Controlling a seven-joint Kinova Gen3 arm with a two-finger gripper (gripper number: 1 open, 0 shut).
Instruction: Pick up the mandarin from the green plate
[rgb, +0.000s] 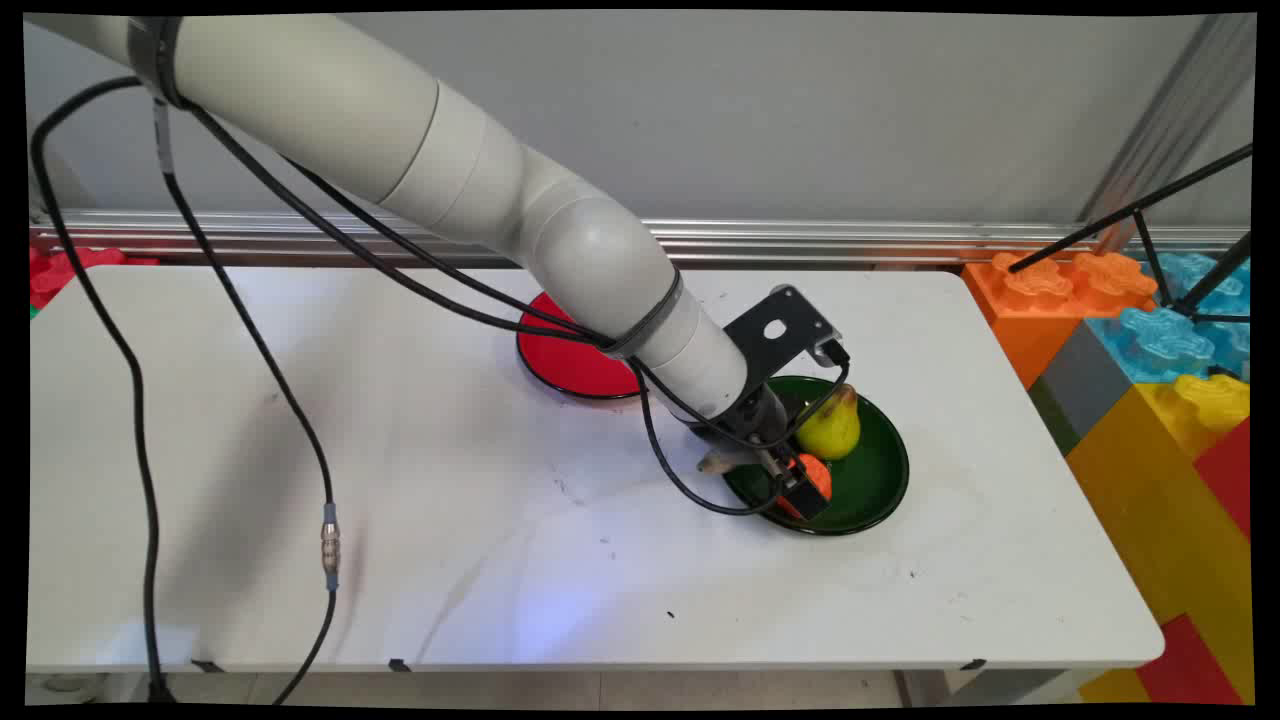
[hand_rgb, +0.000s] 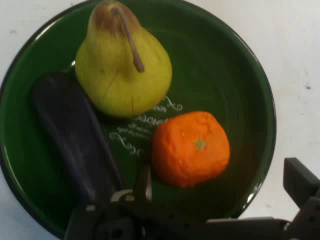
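A dark green plate (hand_rgb: 235, 60) holds a yellow-green pear (hand_rgb: 122, 70), an orange (hand_rgb: 191, 148) and a dark purple aubergine (hand_rgb: 75, 135). My gripper (hand_rgb: 222, 182) hangs low over the plate's near part, open. The orange lies just ahead of its two fingers, closer to the left fingertip (hand_rgb: 145, 182); the right fingertip (hand_rgb: 300, 180) stands well clear of it. In the main view the gripper (rgb: 800, 488) sits at the orange (rgb: 816, 472), with the pear (rgb: 830, 427) just behind, on the green plate (rgb: 875, 480) right of the table's middle.
An empty red plate (rgb: 565, 362) lies behind the arm, left of the green one. Big toy blocks (rgb: 1150, 380) stack up past the table's right end, with black tripod legs (rgb: 1150, 215) above them. Black cables (rgb: 240, 320) hang from the arm over the table's left half.
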